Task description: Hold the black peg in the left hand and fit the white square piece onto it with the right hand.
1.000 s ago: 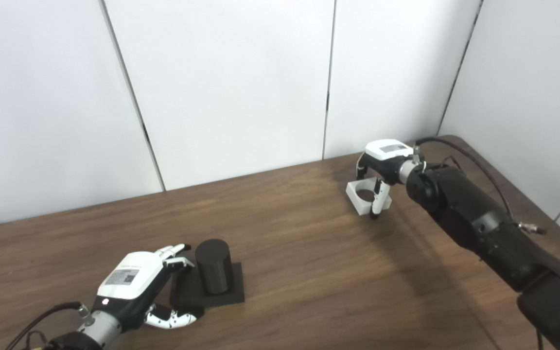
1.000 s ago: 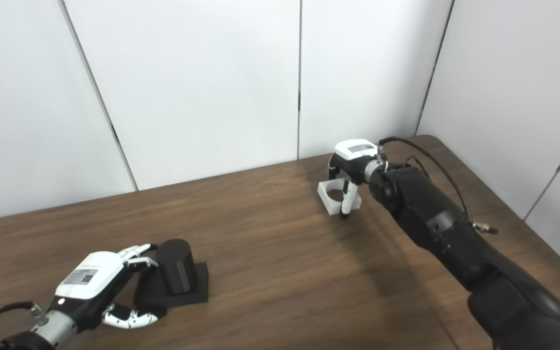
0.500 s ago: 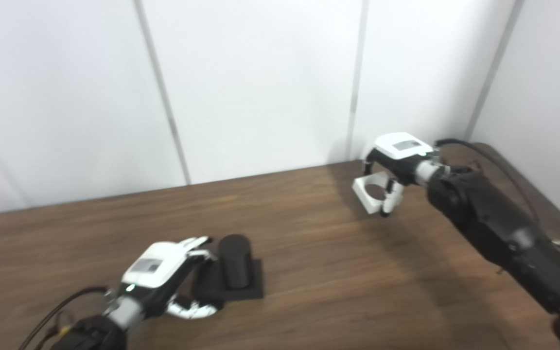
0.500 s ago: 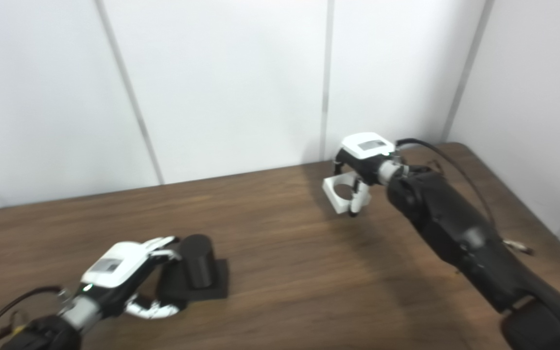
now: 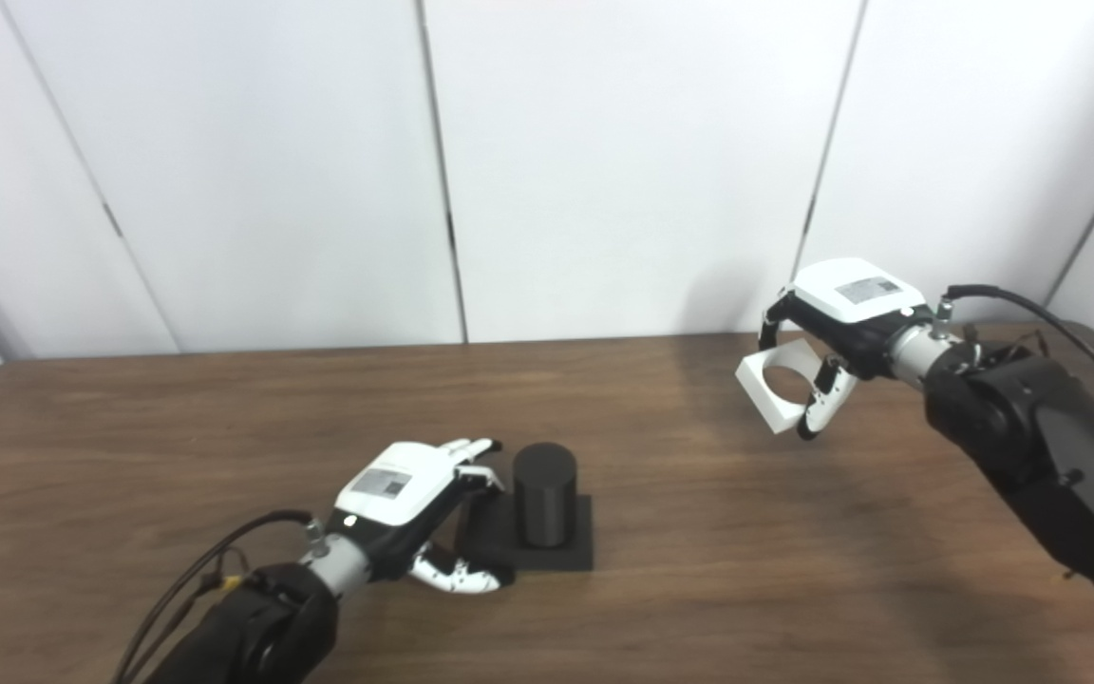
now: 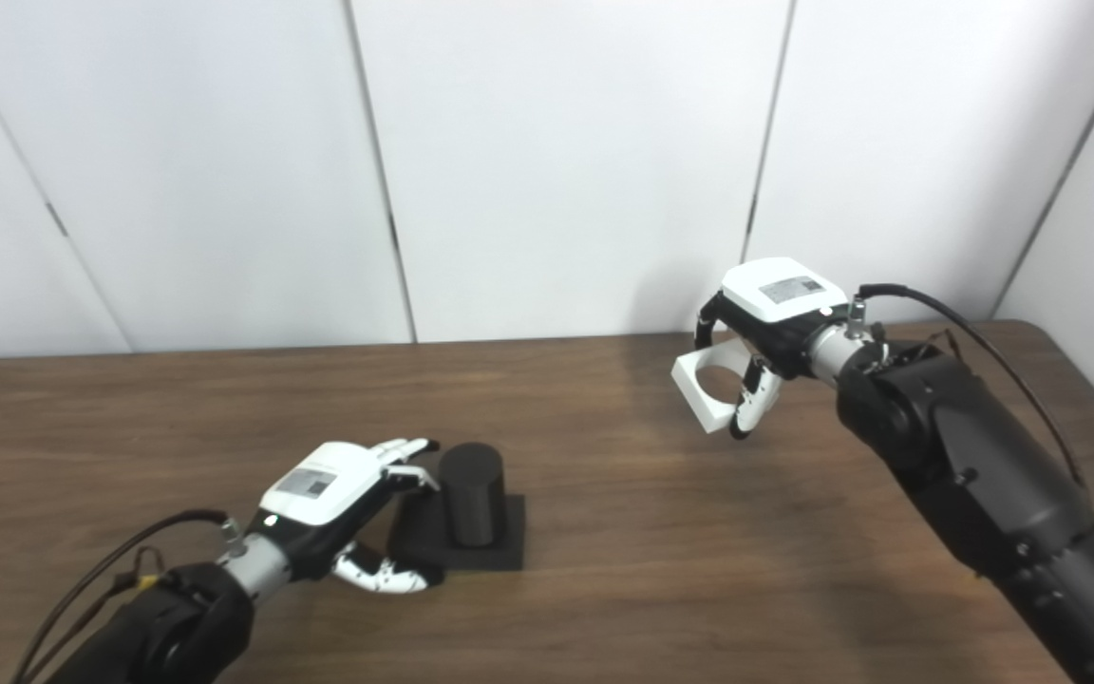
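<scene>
Judging by its thin walls and the ease with which it hung in the air, the white square piece (image 5: 782, 389) looked light and rigid, a hard plastic frame with a round bore, best gripped across its outer wall so the hole stayed free. The right hand (image 5: 841, 318) had it that way, fingers curled over the far wall and thumb on the near one, the piece clear of the desk (image 5: 699, 589) toward its far right corner, bore tilted toward the camera. The black peg (image 5: 544, 494), a stubby upright cylinder on a flat square base, seemed solid and stiff, probably the heavier part, with smooth sides that could slip. It stood on the desk near the middle of the front edge. The left hand (image 5: 405, 503) lay against the left side of the base, fingers spread toward the peg and thumb along the base's near edge; whether it truly gripped could not be told, as the palm hid the contact. The right hand's fingertips behind the piece were hidden too.
</scene>
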You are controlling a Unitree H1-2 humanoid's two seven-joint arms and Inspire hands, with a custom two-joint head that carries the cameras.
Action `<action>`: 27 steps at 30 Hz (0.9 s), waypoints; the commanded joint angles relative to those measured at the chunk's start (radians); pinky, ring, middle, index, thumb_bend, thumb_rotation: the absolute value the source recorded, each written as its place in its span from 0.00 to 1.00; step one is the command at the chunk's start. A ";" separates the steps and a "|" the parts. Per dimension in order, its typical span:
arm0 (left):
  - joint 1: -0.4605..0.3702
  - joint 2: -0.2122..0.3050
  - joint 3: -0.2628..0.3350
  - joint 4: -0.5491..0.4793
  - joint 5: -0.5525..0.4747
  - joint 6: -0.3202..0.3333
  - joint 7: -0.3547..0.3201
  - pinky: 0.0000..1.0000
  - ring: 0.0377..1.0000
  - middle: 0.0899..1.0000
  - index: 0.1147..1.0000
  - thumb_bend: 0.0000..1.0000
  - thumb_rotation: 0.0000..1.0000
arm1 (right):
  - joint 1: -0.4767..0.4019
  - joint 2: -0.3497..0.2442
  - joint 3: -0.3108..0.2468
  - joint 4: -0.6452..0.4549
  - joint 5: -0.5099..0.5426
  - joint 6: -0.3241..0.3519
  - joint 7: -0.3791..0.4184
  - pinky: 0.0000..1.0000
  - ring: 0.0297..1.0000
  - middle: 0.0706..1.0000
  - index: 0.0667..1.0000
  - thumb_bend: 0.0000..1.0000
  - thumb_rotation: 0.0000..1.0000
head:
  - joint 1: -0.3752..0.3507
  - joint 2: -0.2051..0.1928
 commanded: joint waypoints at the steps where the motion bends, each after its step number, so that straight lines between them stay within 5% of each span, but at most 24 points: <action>1: 0.045 -0.018 -0.068 0.045 0.045 -0.004 -0.089 0.80 0.93 0.94 0.59 0.96 0.30 | -0.048 -0.012 -0.013 -0.052 -0.006 -0.023 0.007 0.91 0.86 0.75 0.44 0.52 0.13 | 0.006 -0.004; 12: 0.033 -0.040 -0.065 0.060 0.044 -0.001 -0.092 0.82 0.94 0.95 0.59 0.96 0.30 | -0.072 0.030 -0.018 -0.143 -0.004 -0.087 0.051 0.88 0.85 0.75 0.44 0.52 0.13 | 0.022 -0.006; 27: 0.026 -0.052 -0.068 0.069 0.051 0.009 -0.092 0.83 0.95 0.96 0.59 0.95 0.28 | -0.108 0.144 -0.025 -0.230 0.109 -0.067 0.139 0.83 0.84 0.74 0.44 0.52 0.13 | 0.033 -0.008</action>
